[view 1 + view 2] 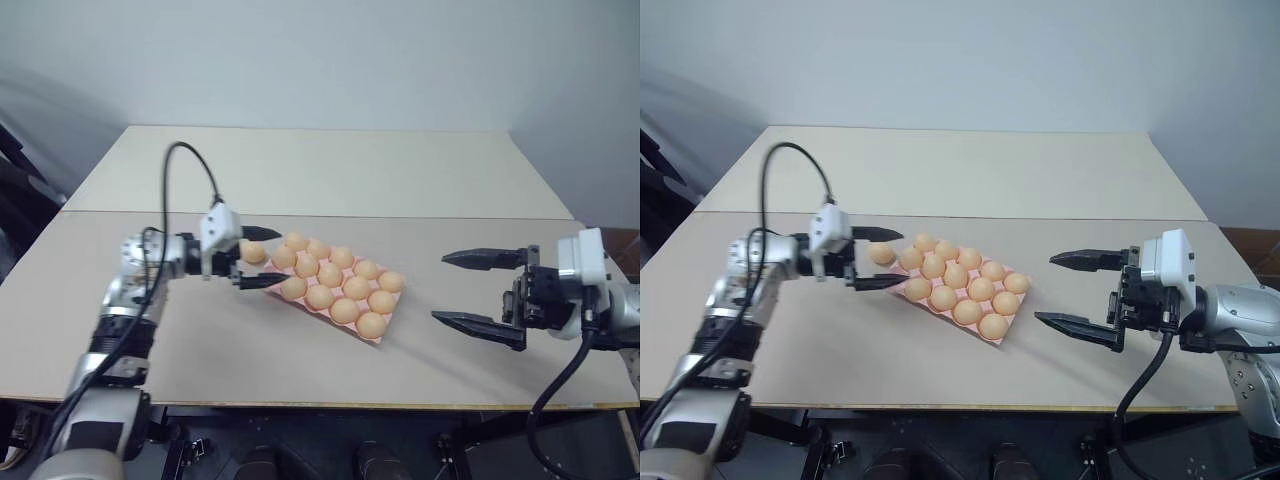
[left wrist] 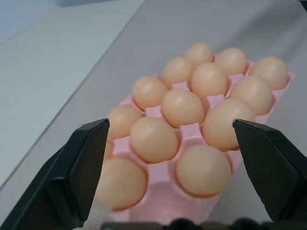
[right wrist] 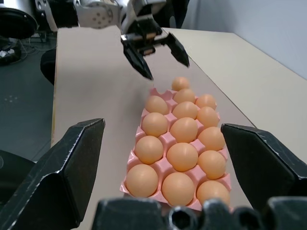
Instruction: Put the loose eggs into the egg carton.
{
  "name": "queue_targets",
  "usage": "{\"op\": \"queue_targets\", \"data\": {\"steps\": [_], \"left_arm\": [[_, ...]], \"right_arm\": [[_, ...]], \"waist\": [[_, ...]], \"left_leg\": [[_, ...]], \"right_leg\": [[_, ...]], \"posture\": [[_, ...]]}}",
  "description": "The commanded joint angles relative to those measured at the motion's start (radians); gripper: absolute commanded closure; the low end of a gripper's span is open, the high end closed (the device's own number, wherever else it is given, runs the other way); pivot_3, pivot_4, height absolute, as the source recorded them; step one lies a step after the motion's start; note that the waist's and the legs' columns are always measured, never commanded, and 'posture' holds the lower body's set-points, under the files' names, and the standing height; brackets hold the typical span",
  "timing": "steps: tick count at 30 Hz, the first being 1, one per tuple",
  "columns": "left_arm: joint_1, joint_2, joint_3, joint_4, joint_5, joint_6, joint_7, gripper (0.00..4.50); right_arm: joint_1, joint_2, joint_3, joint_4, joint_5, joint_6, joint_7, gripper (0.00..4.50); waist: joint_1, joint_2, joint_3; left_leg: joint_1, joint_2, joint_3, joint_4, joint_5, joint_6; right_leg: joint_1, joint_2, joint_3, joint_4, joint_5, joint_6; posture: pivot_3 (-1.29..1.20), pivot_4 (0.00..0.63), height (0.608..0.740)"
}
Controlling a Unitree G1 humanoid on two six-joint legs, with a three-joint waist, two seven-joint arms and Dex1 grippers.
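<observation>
With both the left gripper [image 1: 256, 260] and right gripper [image 1: 475, 289] spread wide and empty, treat the smooth, fragile eggs [image 1: 330, 274] seated in the pink carton [image 1: 382, 337] on the table [image 1: 300, 170] as slippery; grasp each lightly across its widest middle.

Support: two pale beige flat-topped tables [image 1: 330, 170] butted edge to edge, a straight seam running across between them. Far table bare. Near table carries one loose egg and a flat pink moulded egg tray [image 1: 378, 339], lidless, lying askew to the table edge, roughly mid-surface, its cups holding smooth tan-orange oval eggs [image 1: 345, 310].
</observation>
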Motion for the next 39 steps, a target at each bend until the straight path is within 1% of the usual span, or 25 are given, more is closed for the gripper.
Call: {"op": "queue_targets", "data": {"steps": [1,4,9,13,16,23,26,28,33,39], "left_arm": [[0.072,0.102,0.101,-0.087,-0.082,0.058,-0.044,0.01],[0.182,0.198,0.188,-0.139,-0.124,0.094,-0.049,0.01],[0.389,0.285,0.340,-0.257,-0.203,0.165,-0.041,0.01],[0.541,0.303,0.453,-0.350,-0.249,0.215,-0.011,0.01],[0.615,0.300,0.506,-0.397,-0.267,0.243,0.017,0.01],[0.693,0.289,0.554,-0.462,-0.299,0.284,0.060,0.01],[0.689,0.277,0.541,-0.469,-0.294,0.286,0.089,0.01],[0.647,0.268,0.507,-0.454,-0.284,0.287,0.121,0.01],[0.492,0.231,0.402,-0.366,-0.245,0.272,0.181,0.01],[0.247,0.136,0.218,-0.176,-0.103,0.206,0.278,0.01]], "right_arm": [[-0.027,-0.003,-0.013,0.012,0.007,-0.025,0.019,0.00],[-0.046,-0.007,-0.003,0.038,0.001,-0.028,0.037,0.00],[-0.071,-0.007,0.016,0.075,-0.010,-0.034,0.067,0.00],[-0.091,-0.004,0.035,0.094,-0.005,-0.031,0.103,0.00],[-0.107,-0.002,0.042,0.103,0.007,-0.027,0.132,0.00],[-0.128,0.005,0.044,0.118,0.018,-0.023,0.176,0.00],[-0.134,0.017,0.046,0.118,0.000,-0.029,0.148,0.00],[-0.142,0.027,0.046,0.118,-0.012,-0.029,0.120,0.00],[-0.153,0.042,0.047,0.117,-0.032,-0.031,0.076,0.00],[-0.160,0.048,0.051,0.113,-0.049,-0.034,0.042,0.00]], "waist": [[-0.002,0.000,0.000],[0.001,0.000,0.000],[0.006,0.000,0.000],[0.008,0.000,0.000],[0.007,0.000,0.000],[0.006,0.000,0.000],[0.006,0.000,0.000],[0.007,0.000,0.000],[0.011,0.000,0.000],[0.011,0.000,0.000]], "left_leg": [[0.000,0.000,0.000,0.000,0.000,0.000],[0.000,0.000,0.000,0.000,0.000,0.000],[0.000,0.001,0.001,0.000,0.000,0.000],[0.000,0.001,0.001,-0.001,0.000,0.000],[0.000,0.001,0.001,-0.001,0.000,0.000],[0.000,0.001,0.002,-0.002,0.000,0.000],[0.000,0.001,0.002,-0.002,0.000,0.000],[0.001,0.001,0.002,-0.002,0.000,0.000],[0.001,0.001,0.002,-0.002,0.000,0.000],[0.000,0.000,0.001,-0.001,0.000,0.000]], "right_leg": [[0.000,0.000,0.000,0.000,0.000,0.000],[-0.001,0.000,0.000,0.000,0.000,0.000],[-0.001,0.000,0.000,0.000,0.000,0.000],[-0.001,0.000,-0.001,0.000,0.000,0.000],[-0.001,0.000,-0.001,-0.001,0.000,0.000],[-0.001,0.000,-0.001,-0.001,0.000,0.000],[-0.001,0.000,0.000,-0.001,0.000,0.000],[-0.001,0.000,0.000,0.000,0.000,0.000],[0.000,0.000,-0.001,0.000,0.000,0.000],[-0.001,0.000,0.000,0.000,0.000,0.000]], "posture": [[0.00,0.150,0.740],[0.00,0.150,0.740],[0.00,0.150,0.740],[0.00,0.150,0.740],[0.00,0.150,0.740],[0.00,0.150,0.740],[0.00,0.150,0.740],[0.00,0.150,0.740],[0.00,0.150,0.740],[0.00,0.150,0.740]]}}
